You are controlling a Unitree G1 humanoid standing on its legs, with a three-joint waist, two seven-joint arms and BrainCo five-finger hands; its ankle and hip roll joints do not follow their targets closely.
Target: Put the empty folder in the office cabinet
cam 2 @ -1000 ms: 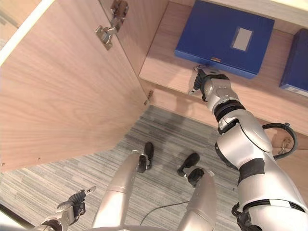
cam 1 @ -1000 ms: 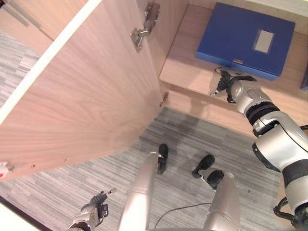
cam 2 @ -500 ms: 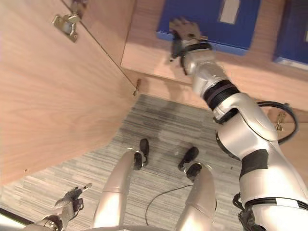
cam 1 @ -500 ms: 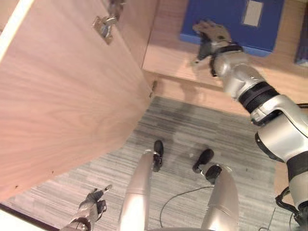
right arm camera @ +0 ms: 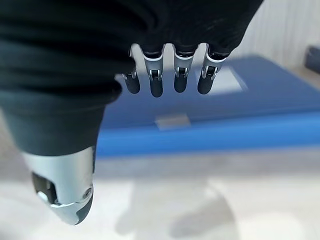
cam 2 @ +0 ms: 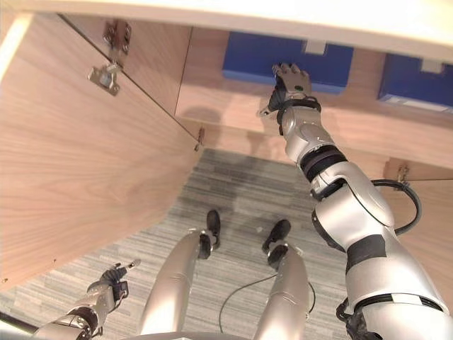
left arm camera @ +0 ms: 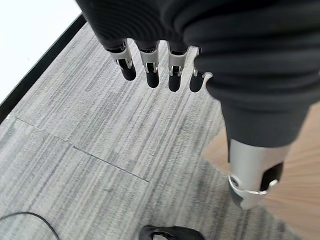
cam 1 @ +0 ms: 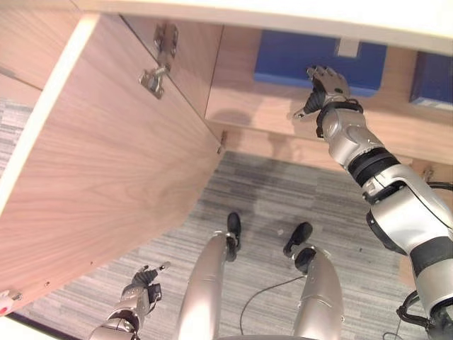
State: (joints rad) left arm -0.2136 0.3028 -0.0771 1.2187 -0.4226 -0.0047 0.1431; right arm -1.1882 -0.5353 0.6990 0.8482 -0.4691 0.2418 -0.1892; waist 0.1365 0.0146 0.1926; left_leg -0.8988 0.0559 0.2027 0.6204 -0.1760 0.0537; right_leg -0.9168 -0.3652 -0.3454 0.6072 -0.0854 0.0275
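Right hand [cam 1: 328,79] lifted off blue folder [cam 1: 294,58], fingers now straight.

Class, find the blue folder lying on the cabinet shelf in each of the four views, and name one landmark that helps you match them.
Left eye view: blue folder at upper centre, on the shelf.
Right eye view: folder at upper centre, beyond the right hand.
Left wrist view: not in it; carpet past the left hand.
Right wrist view: folder across the middle.
Shared landmark: the right hand, fingers straight at the folder's near edge.

Wooden cabinet shelf [cam 1: 241,106], two blue folders [cam 1: 297,57] flat on it
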